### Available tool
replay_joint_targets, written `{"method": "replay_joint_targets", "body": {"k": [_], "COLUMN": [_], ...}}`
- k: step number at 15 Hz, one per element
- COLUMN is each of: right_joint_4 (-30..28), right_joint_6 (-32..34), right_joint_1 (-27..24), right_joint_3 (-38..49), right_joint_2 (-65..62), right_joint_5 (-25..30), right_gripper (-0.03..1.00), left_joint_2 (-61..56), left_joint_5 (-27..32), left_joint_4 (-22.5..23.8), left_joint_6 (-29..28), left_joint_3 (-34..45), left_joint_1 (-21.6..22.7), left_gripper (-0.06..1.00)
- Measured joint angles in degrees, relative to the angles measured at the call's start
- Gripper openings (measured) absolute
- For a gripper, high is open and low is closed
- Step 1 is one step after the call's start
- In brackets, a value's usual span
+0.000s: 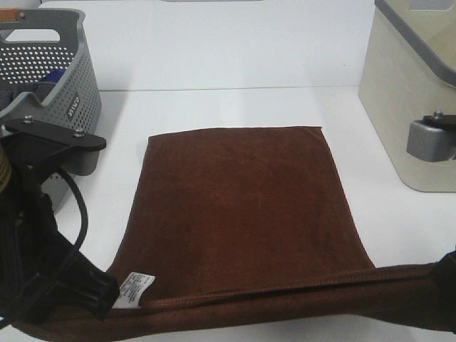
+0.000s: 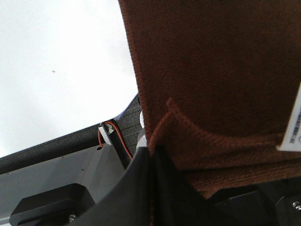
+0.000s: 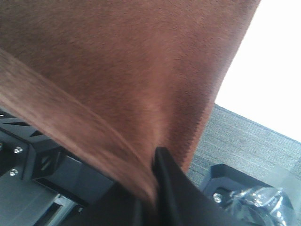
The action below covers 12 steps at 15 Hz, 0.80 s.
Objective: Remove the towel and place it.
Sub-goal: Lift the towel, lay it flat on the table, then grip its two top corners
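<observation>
The dark brown towel [image 1: 249, 206] lies spread flat on the white table [image 1: 399, 228], its far edge toward the back. Its near edge is lifted and stretched taut between both grippers. My left gripper [image 1: 107, 292] pinches the near left corner beside the white tag [image 1: 135, 288]. In the left wrist view the gripper [image 2: 149, 150] is shut on the towel [image 2: 216, 70] hem, with the tag [image 2: 294, 122] at the frame's side. My right gripper [image 1: 447, 285] holds the near right corner. The right wrist view shows the towel [image 3: 117, 61] running into the closed fingers of that gripper [image 3: 155, 188].
A grey perforated basket [image 1: 50, 85] stands at the back left with a blue item [image 1: 53, 75] inside. A beige bin [image 1: 406, 92] with a grey rim sits at the back right, and a grey metal fitting [image 1: 431, 139] is in front of it.
</observation>
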Motion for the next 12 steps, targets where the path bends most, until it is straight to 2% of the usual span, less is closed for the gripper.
{"method": "replay_joint_targets", "body": {"k": [1, 2, 5, 6, 8, 12], "right_joint_4": [-0.9, -1.3, -1.3, -1.3, -1.3, -1.3], "right_joint_6": [0.0, 0.0, 0.0, 0.0, 0.0, 0.1], "right_joint_1": [0.0, 0.0, 0.0, 0.0, 0.0, 0.0], "right_joint_3": [0.0, 0.0, 0.1, 0.1, 0.1, 0.2], "right_joint_2": [0.0, 0.0, 0.0, 0.0, 0.0, 0.0], "right_joint_5": [0.3, 0.7, 1.0, 1.0, 1.0, 0.5], "right_gripper": [0.15, 0.24, 0.63, 0.69, 0.73, 0.73], "left_joint_2": [0.0, 0.0, 0.0, 0.0, 0.0, 0.0], "left_joint_5": [0.6, 1.3, 0.7, 0.2, -0.1, -4.2], "left_joint_4": [-0.1, -0.7, -1.5, -1.6, -1.6, 0.4], "left_joint_6": [0.0, 0.0, 0.0, 0.0, 0.0, 0.0], "left_joint_3": [0.2, 0.2, 0.2, 0.2, 0.2, 0.2], "left_joint_1": [0.0, 0.0, 0.0, 0.0, 0.0, 0.0], "left_gripper": [0.06, 0.15, 0.63, 0.72, 0.76, 0.74]}}
